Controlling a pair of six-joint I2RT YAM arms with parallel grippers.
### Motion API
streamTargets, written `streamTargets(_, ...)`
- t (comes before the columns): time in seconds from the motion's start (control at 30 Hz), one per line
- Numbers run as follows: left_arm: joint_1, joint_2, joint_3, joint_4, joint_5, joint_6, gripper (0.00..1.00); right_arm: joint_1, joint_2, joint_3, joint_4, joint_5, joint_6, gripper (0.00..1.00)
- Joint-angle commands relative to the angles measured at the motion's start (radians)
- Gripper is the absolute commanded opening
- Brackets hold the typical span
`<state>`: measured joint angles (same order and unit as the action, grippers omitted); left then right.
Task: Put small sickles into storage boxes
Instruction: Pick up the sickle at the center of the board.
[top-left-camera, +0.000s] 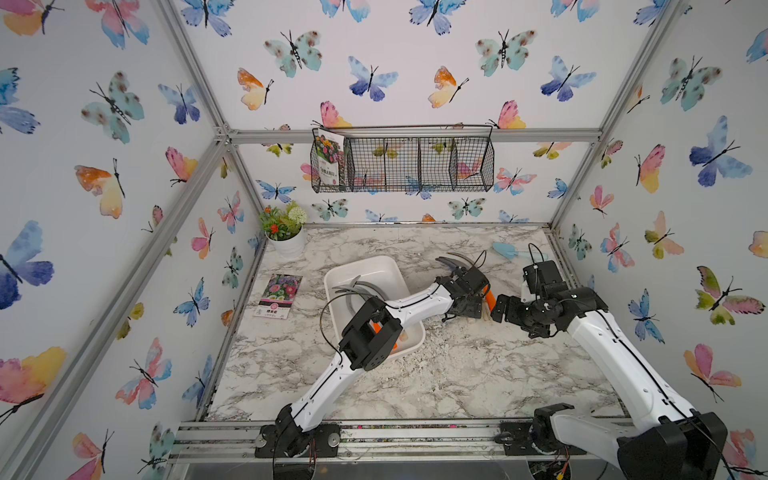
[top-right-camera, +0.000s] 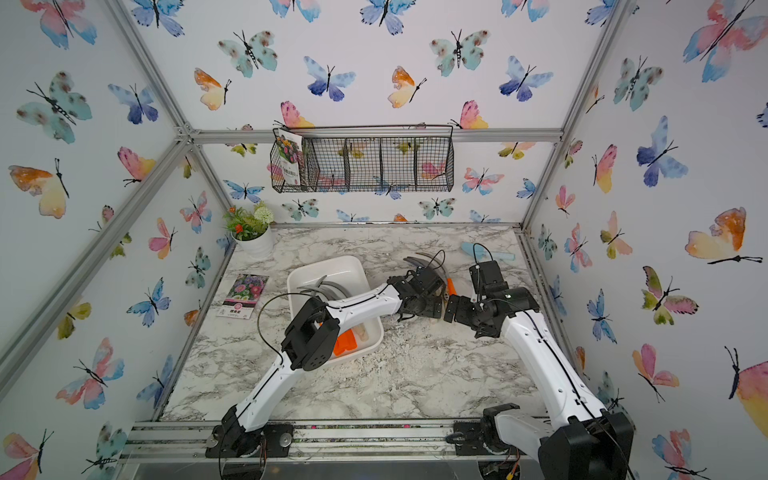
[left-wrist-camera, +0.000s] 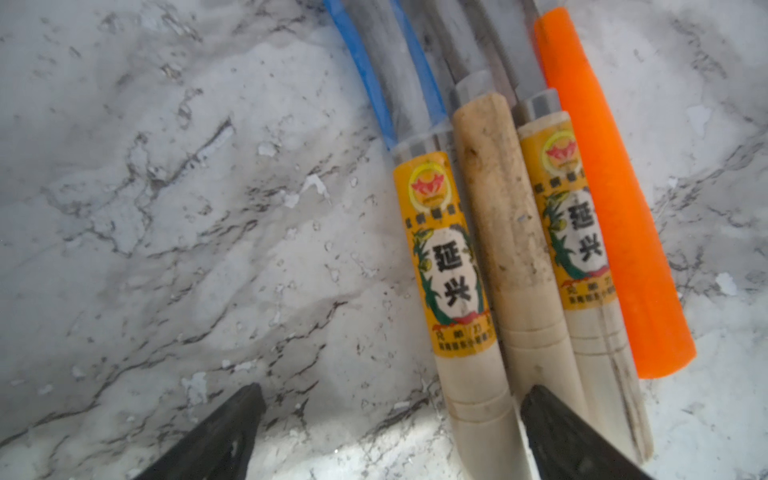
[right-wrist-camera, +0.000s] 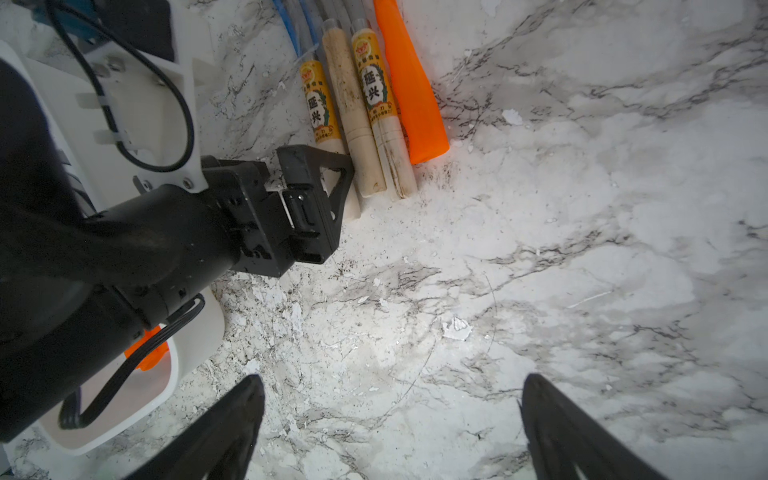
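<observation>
The left arm (top-left-camera: 419, 301) rises from the near rail and bends at an elbow above the near end of the white storage tray (top-left-camera: 363, 262). Its forearm runs across the tray toward the right, wrist tipped down at the tabletop. The right arm (top-left-camera: 615, 353) leans in from the near right corner with its wrist turned leftward, so the two grippers stand just beside one another.

Four small sickles (left-wrist-camera: 507, 232) lie side by side, touching, on the marble tabletop (left-wrist-camera: 166, 208). In order they have a first labelled wooden handle (left-wrist-camera: 449, 257), a plain wooden handle (left-wrist-camera: 503, 199), a second labelled wooden handle (left-wrist-camera: 582, 232) and an orange plastic handle (left-wrist-camera: 615, 208). Their blades (top-left-camera: 453, 262) curve toward the far wall.

The left gripper (left-wrist-camera: 392, 419) hangs over the butt ends with jaws spread wide, holding nothing. The first labelled handle's end lies between the fingers, close against one finger (left-wrist-camera: 561, 436), while the other finger (left-wrist-camera: 224, 436) is over bare marble. Whether the finger touches the wood cannot be told.

The right gripper (right-wrist-camera: 392, 419) is also spread wide and empty, over bare marble near the handle ends.

More sickles lie inside the tray, partly hidden by the left arm: curved blades (top-left-camera: 365, 286) at its far end and an orange handle (top-right-camera: 345, 343) at its near end
</observation>
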<state>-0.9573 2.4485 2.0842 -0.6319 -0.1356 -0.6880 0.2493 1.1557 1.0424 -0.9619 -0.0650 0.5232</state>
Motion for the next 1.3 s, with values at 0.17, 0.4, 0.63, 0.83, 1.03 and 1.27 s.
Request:
streamTargets(0.17,0.038,0.049,-0.009,-0.096,-0.041,0.007,1.00,-0.004,-0.011,0.002,-0.026,0.015,0.004,0.98)
streamTargets(0.4,0.043,0.015,-0.044,-0.139,-0.069,0.038,1.00,-0.004,0.008,0.019,-0.011,0.011,0.000,0.98)
streamTargets(0.63,0.049,0.020,-0.042,-0.214,-0.091,0.056,0.97,-0.004,0.015,0.016,0.005,0.002,0.000,0.98)
streamTargets(0.83,0.060,0.031,-0.059,-0.212,-0.056,0.054,0.92,-0.004,0.018,0.012,0.009,0.002,-0.005,0.98)
streamTargets(1.03,0.061,0.058,-0.054,-0.229,-0.044,0.070,0.81,-0.003,0.013,0.004,0.009,0.006,-0.011,0.98)
streamTargets(1.27,0.064,0.040,-0.108,-0.197,-0.006,0.076,0.57,-0.003,0.025,0.007,0.020,0.004,-0.018,0.98)
